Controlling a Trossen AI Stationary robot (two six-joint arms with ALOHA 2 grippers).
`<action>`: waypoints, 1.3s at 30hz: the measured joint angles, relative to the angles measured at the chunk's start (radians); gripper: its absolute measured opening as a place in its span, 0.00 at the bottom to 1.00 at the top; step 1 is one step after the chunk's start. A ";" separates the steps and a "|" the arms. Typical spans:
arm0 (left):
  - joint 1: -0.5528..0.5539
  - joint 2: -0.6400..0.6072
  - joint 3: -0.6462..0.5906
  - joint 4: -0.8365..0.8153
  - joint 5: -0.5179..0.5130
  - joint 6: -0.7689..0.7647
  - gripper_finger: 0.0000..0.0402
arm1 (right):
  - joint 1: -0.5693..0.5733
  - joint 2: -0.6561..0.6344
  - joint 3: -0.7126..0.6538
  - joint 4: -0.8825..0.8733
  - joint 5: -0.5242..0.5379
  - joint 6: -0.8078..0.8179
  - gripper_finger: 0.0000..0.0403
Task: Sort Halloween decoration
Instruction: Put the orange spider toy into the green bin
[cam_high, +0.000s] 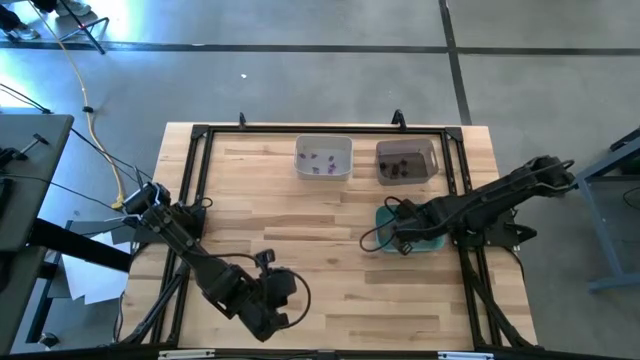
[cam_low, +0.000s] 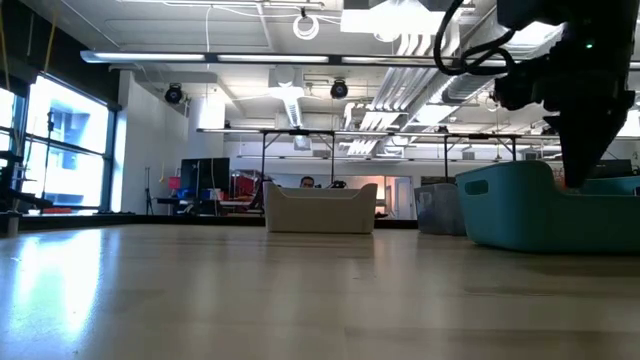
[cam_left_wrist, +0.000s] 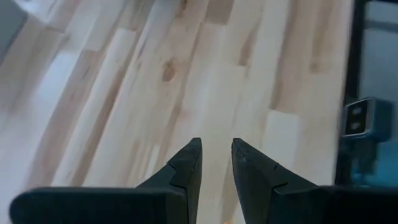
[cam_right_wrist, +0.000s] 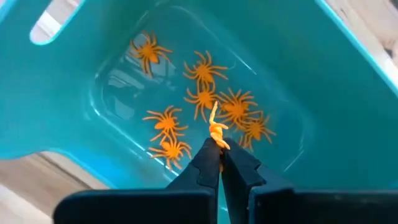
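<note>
Right now an orange spider trinket (cam_right_wrist: 217, 129) is pinched between the tips of the right gripper (cam_right_wrist: 219, 149), whose dark wedge-shaped fingers are pressed together on it; its thin legs stick up past the tips. It hangs over the teal bin (cam_right_wrist: 323, 81), a smooth, glossy plastic tub with rounded corners and a slot handle cut in one wall. On that bin's floor lie more orange spiders (cam_right_wrist: 202, 68), flat, many-legged shapes clustered near the middle, some touching one another.

From above, the teal bin (cam_high: 385, 216) sits on the right half of the pale wood-plank table (cam_high: 300, 220), mostly covered by the right arm. Farther back stand a white bin (cam_high: 323, 158) holding small purple trinkets (cam_high: 320, 160) and, just beside it, a grey bin (cam_high: 407, 160) with small dark trinkets (cam_high: 400, 168) inside.

The left gripper (cam_left_wrist: 216, 154) hovers over bare planks near the table's front left, its tapered fingers parted by a narrow gap, with nothing between them
</note>
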 joint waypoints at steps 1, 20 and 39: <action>0.001 0.000 -0.001 -0.015 -0.004 -0.002 0.19 | -0.001 0.000 -0.002 0.003 0.004 -0.003 0.00; -0.046 -0.006 -0.001 -0.113 -0.040 -0.244 0.19 | 0.063 0.000 0.157 0.138 -0.057 -0.010 0.31; -0.221 0.001 -0.367 0.287 0.116 -0.422 0.19 | 0.250 0.131 0.207 0.818 -0.002 -0.116 0.29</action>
